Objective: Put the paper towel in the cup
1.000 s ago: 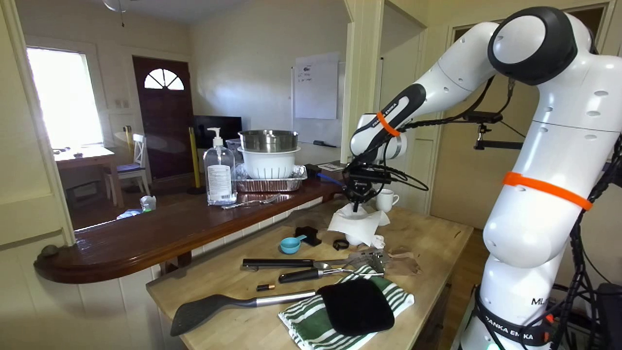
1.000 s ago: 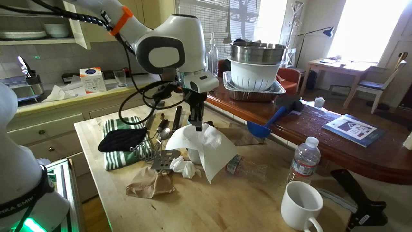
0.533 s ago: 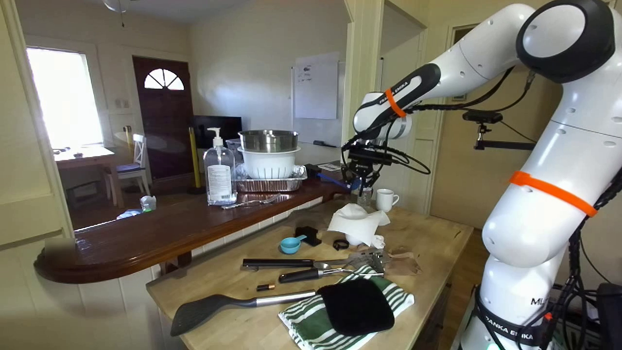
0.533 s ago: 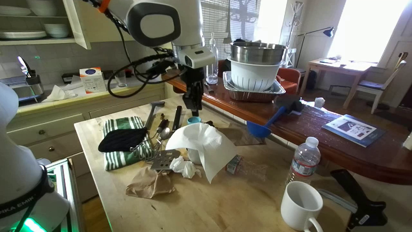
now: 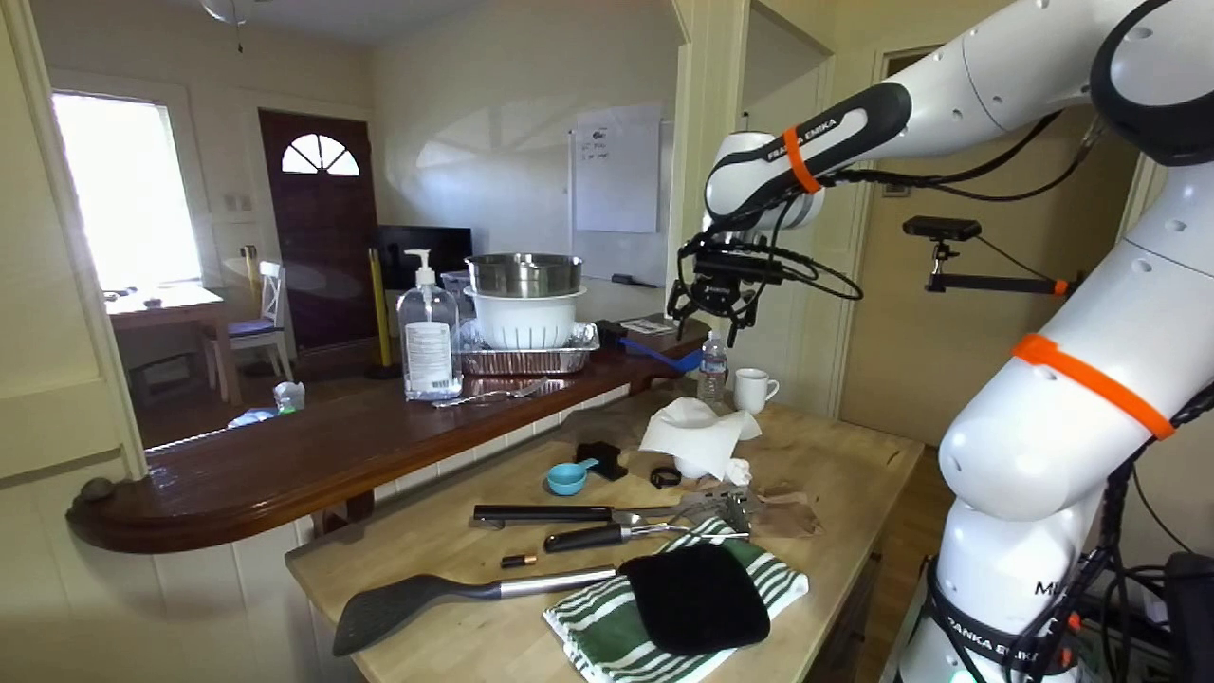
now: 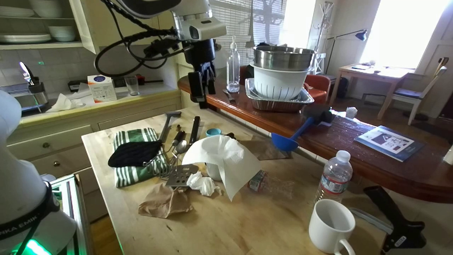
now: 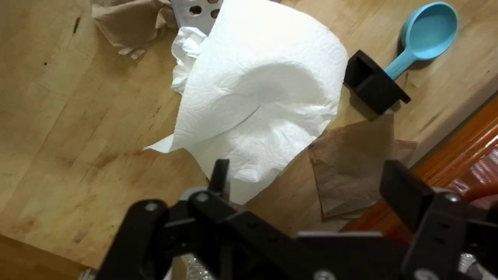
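The paper towel lies draped over the small white cup, its middle sunk into a hollow and its corners hanging outside the rim. In the wrist view the dip in the towel shows with a crease running through it; the cup's rim and inside are hidden beneath. Only the cup's lower wall peeks out in an exterior view. High above the towel, apart from it, my gripper hangs with its fingers spread wide. Nothing is between the fingertips in the wrist view.
A crumpled white tissue and a brown paper lie beside the cup. Nearby stand a water bottle and another white mug. The raised wooden ledge borders the table. Utensils and a striped cloth occupy the table's other end.
My gripper was shut, its tips down at the towel's middle; it has risen well clear and its fingers have spread apart. The towel and cup have stayed in place.
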